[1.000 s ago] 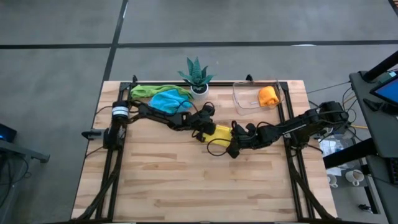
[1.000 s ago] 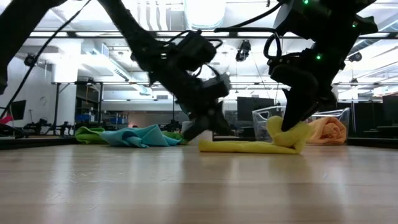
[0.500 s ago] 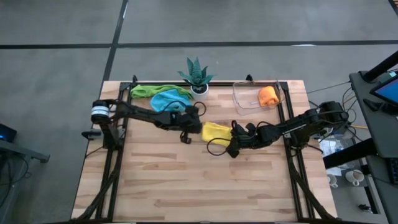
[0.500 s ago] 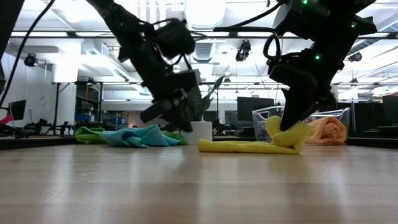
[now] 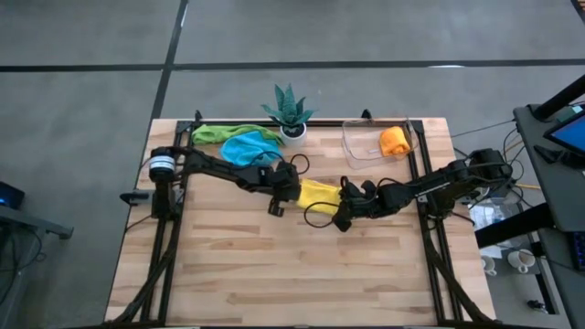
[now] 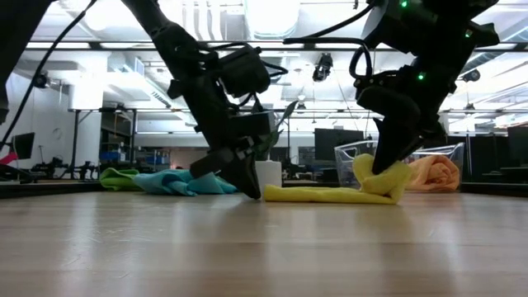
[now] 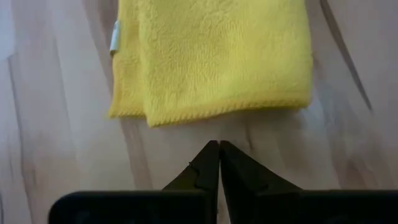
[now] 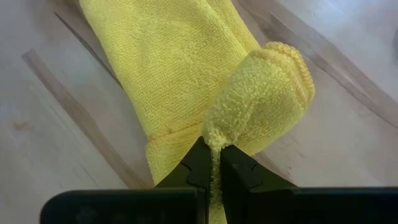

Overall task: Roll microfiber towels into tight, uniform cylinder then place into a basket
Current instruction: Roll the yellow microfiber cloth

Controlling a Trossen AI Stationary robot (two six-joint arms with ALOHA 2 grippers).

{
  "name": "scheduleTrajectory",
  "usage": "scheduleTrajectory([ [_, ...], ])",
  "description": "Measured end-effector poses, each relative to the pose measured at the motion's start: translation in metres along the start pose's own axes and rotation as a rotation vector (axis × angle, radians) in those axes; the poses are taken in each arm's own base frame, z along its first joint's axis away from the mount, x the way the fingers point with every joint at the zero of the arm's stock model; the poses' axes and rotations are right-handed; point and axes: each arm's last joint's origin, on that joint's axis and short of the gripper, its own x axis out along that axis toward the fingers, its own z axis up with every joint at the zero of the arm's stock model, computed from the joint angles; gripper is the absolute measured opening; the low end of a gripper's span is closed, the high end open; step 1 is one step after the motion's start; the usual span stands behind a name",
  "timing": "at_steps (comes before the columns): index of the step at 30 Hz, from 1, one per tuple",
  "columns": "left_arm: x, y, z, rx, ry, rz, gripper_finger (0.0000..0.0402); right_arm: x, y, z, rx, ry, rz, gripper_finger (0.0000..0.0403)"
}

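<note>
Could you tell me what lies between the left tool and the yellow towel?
Only bare wood: the left wrist view shows the left tool, shut, just short of the yellow towel.

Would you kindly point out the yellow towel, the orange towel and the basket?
yellow towel (image 7: 211,56), left wrist view, middle of its flat part.
orange towel (image 5: 394,141), high view, centre of the roll.
basket (image 5: 350,144), high view, its clear left wall.

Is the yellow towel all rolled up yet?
No. The yellow towel is rolled only at the end the right gripper pinches; the rest lies flat on the table.
</note>
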Motion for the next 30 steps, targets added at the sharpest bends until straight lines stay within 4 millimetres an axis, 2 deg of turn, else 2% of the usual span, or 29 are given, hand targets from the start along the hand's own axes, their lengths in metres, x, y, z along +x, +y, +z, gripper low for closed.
scheduleTrajectory([
  [11, 0.005, -0.003, 0.005, -0.033, -0.029, -0.034, 0.0, 0.0, 0.0, 0.0, 0.0, 0.012, 0.013, 0.0012],
  [30, 0.002, -0.031, 0.024, -0.006, -0.122, -0.074, 0.0, 0.004, -0.004, 0.007, 0.037, 0.038, 0.048, 0.0012],
])
